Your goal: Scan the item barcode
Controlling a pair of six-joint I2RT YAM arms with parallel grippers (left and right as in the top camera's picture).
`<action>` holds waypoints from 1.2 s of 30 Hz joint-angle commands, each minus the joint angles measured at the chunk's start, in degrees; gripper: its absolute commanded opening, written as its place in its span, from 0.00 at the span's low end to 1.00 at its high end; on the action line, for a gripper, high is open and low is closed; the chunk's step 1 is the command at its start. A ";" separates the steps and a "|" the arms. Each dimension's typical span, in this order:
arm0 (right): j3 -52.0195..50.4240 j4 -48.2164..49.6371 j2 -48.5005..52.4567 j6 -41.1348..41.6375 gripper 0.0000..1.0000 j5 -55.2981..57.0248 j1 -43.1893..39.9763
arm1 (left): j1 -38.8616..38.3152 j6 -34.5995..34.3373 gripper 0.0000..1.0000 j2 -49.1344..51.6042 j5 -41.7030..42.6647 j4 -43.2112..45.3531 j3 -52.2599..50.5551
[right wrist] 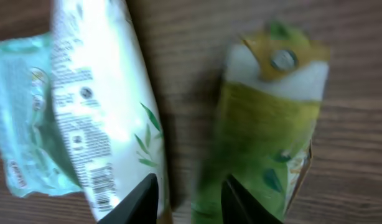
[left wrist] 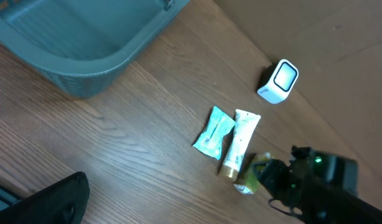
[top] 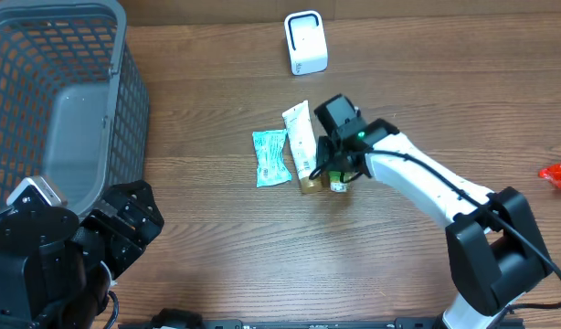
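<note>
Three items lie together mid-table: a teal sachet [top: 270, 157] [right wrist: 23, 118], a white tube [top: 301, 146] [right wrist: 101, 106] with a barcode near its lower end, and a green-and-yellow carton [top: 338, 183] [right wrist: 272, 124], blurred in the right wrist view. My right gripper [top: 333, 169] [right wrist: 192, 199] hangs low over the tube and carton. Its jaws are partly open; one fingertip [right wrist: 144, 199] overlaps the tube's edge and the other overlaps the carton's left side, with wood showing between. The white scanner [top: 306, 42] [left wrist: 279, 81] stands at the back. My left gripper [top: 125, 219] is open and empty at the front left.
A large grey mesh basket [top: 70, 100] [left wrist: 73, 50] fills the far left. A red packet [top: 556, 174] lies at the right edge. The right arm stretches from the front right toward the middle.
</note>
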 commanded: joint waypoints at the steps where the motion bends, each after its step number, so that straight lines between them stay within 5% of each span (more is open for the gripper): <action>1: 7.45 -4.42 -2.12 -2.60 0.42 0.00 -3.26 | 0.46 0.85 1.00 0.09 0.02 0.09 0.28; 3: 10.16 -8.04 -2.14 -2.93 0.68 0.17 -4.92 | 0.46 0.85 1.00 0.09 0.02 0.09 0.28; 8: 10.23 -12.39 -1.90 -2.27 1.00 -0.46 -7.28 | 0.46 0.85 1.00 0.09 0.02 0.09 0.28; 21: 0.74 -14.49 -1.90 1.57 1.00 3.28 -14.95 | 0.46 0.85 1.00 0.09 0.02 0.09 0.28; 28: -6.34 -8.31 -1.90 -13.18 1.00 -22.03 -24.35 | 0.46 0.85 0.99 0.09 0.02 0.09 0.28; 36: -13.73 2.75 -1.90 -12.28 1.00 -33.44 -25.46 | 0.46 0.85 1.00 0.09 0.02 0.09 0.28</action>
